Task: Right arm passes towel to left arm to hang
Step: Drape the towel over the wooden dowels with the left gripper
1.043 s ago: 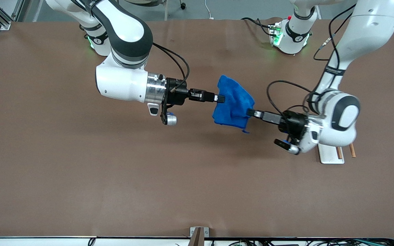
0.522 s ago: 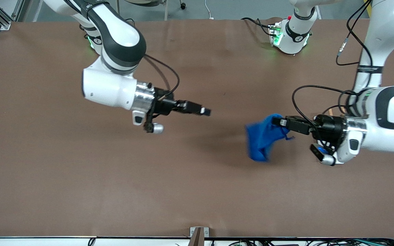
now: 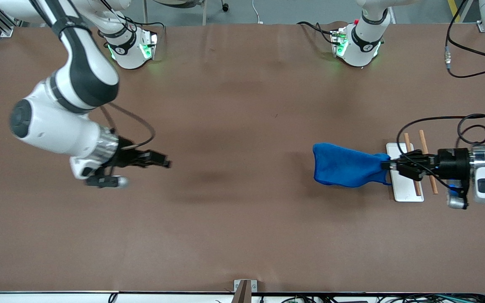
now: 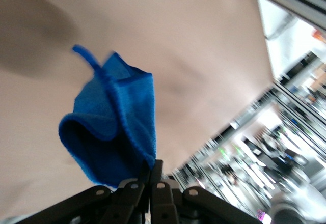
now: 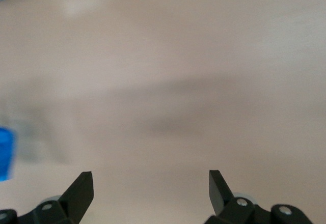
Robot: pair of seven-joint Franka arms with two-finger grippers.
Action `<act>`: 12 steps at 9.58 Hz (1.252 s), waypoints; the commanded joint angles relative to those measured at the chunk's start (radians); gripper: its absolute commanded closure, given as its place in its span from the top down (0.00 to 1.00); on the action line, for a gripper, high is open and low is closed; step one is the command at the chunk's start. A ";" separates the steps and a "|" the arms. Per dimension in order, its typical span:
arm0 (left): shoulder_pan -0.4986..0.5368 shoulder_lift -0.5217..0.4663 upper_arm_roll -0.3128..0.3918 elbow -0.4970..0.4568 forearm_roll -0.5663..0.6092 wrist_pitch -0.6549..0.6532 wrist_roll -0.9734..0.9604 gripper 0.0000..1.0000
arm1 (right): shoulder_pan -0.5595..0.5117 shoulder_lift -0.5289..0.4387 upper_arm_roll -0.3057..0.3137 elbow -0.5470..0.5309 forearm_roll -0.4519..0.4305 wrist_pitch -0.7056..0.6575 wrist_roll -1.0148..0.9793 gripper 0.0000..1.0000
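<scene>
Now towel hangs from clamped left pincer (right pincer empty).

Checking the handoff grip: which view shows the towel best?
Front view: the whole towel hangs from the shut left gripper beside the rack. Left wrist view shows its pinched edge and loop close up. Right wrist view catches only a blue sliver at the frame's edge.

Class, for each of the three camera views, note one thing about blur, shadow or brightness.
Front view: sharp, with soft shadows on the brown table. Left wrist view: the bright blue cloth towel is clear, the background streaked and overbright. Right wrist view: the table is hazy, a blurred blue patch at the edge.
</scene>
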 commanded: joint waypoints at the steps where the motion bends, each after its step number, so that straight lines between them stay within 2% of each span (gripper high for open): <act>1: -0.010 -0.021 0.018 0.001 0.262 0.002 0.006 0.00 | 0.007 -0.087 -0.132 -0.030 -0.162 -0.045 0.006 1.00; 3: -0.012 -0.041 0.020 0.001 0.493 0.004 0.087 0.00 | 0.015 -0.168 -0.263 -0.024 -0.192 -0.095 -0.023 1.00; 5: 0.038 -0.041 0.017 0.001 0.619 0.004 0.197 0.00 | 0.022 -0.243 -0.346 0.000 -0.189 -0.230 -0.149 1.00; 6: 0.048 -0.041 0.018 0.001 0.655 0.004 0.253 0.00 | 0.021 -0.274 -0.366 0.020 -0.181 -0.293 -0.157 1.00; 9: 0.100 -0.046 0.018 0.001 0.762 0.004 0.414 0.00 | 0.015 -0.274 -0.415 0.209 -0.173 -0.590 -0.259 1.00; 12: 0.178 -0.024 0.018 -0.001 0.762 0.013 0.557 0.01 | 0.005 -0.273 -0.403 0.212 -0.187 -0.583 -0.253 1.00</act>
